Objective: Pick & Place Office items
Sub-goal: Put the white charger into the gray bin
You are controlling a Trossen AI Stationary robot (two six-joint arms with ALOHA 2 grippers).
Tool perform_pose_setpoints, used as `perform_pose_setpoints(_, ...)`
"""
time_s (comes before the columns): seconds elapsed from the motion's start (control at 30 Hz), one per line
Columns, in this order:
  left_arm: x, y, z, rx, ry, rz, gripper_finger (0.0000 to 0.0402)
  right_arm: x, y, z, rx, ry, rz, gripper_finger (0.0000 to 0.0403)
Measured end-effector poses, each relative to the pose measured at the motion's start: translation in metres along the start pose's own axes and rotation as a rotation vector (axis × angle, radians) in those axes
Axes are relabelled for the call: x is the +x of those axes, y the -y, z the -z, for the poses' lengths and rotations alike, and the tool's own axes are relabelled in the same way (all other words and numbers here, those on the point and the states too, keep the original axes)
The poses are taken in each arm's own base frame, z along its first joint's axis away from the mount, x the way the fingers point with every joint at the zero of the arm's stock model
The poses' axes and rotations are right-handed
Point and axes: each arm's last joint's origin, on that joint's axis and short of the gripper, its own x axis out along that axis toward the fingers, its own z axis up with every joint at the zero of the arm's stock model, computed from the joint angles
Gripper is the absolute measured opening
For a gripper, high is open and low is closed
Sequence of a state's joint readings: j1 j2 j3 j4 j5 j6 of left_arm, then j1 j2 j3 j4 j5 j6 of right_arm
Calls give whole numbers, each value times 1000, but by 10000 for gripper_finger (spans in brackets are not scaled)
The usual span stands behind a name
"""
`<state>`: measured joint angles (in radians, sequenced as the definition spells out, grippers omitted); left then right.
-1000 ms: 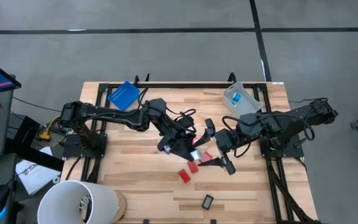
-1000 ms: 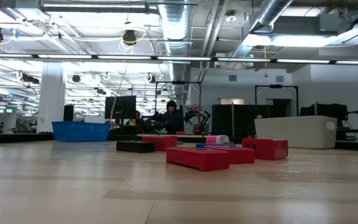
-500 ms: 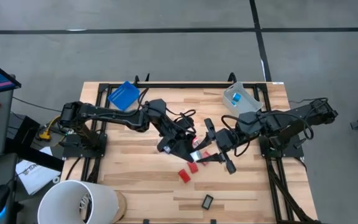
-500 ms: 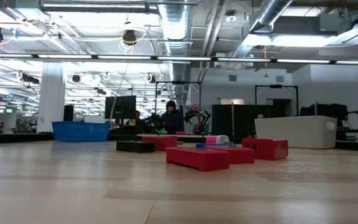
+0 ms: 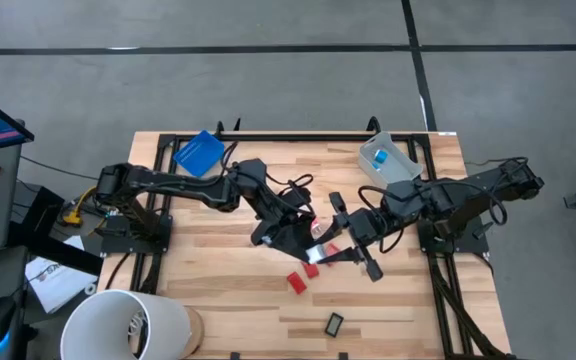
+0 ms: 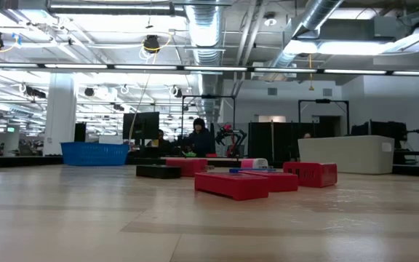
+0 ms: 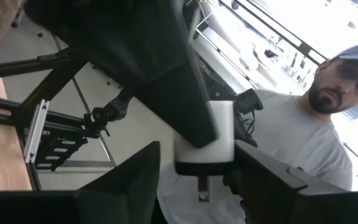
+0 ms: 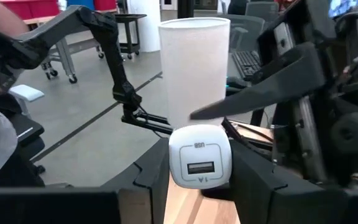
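A small white charger block (image 8: 199,163) with a slot on its face hangs in mid-air over the table's middle (image 5: 314,256). My right gripper (image 8: 199,167) is shut on it and reaches in from the table's right (image 5: 328,250). My left gripper (image 7: 197,158) comes from the left (image 5: 304,240); it is open, with a finger on either side of the same block (image 7: 207,140). Loose items lie flat below: a red block (image 5: 298,283), another red block (image 5: 330,250) and a black rectangle (image 5: 334,323). My right gripper pinches the charger block's two opposite sides (image 8: 174,165) between its two fingers, with the slotted face turned toward its wrist. The fingers lie about level and come from the table's right. The block is lifted clear of the table. My left gripper: one finger (image 7: 253,165) stands right beside the block's edge, and I cannot tell whether it touches.
A blue tray (image 5: 199,153) stands at the far left of the table and a clear bin (image 5: 383,160) at the far right. A white bucket (image 5: 128,325) stands off the near left corner. A person (image 7: 303,143) shows beyond the table. The low view shows red blocks (image 6: 231,185).
In the high view, the white block between the two grippers now shows a little closer to the table's near edge, with more of its white face visible. Both arms have kept their place.
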<state>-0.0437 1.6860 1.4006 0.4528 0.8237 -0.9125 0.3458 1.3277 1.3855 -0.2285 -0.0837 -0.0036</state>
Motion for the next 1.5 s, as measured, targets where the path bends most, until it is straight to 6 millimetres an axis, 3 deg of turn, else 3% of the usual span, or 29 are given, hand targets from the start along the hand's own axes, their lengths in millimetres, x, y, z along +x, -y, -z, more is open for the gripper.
perform_pose_setpoints(0.2,-12,1,-6,26,-10,6,234,-5,-4,-11,-5,23,-12,126)
perform_pose_setpoints(0.43,-48,4,-9,69,-46,-98,224,-13,-4,-18,-1,-42,20,126)
perform_pose_setpoints(0.67,-91,20,22,57,-124,-425,205,-37,5,-12,41,-197,176,128)
perform_pose_setpoints(1.03,-115,33,89,120,-3,-838,204,-90,38,5,246,-388,598,128)
perform_pose_setpoints(1.27,-120,29,113,153,3,-926,204,-120,66,24,356,-562,921,128)
perform_pose_setpoints(1.5,-120,26,117,174,18,-917,204,-157,95,28,507,-531,1167,127)
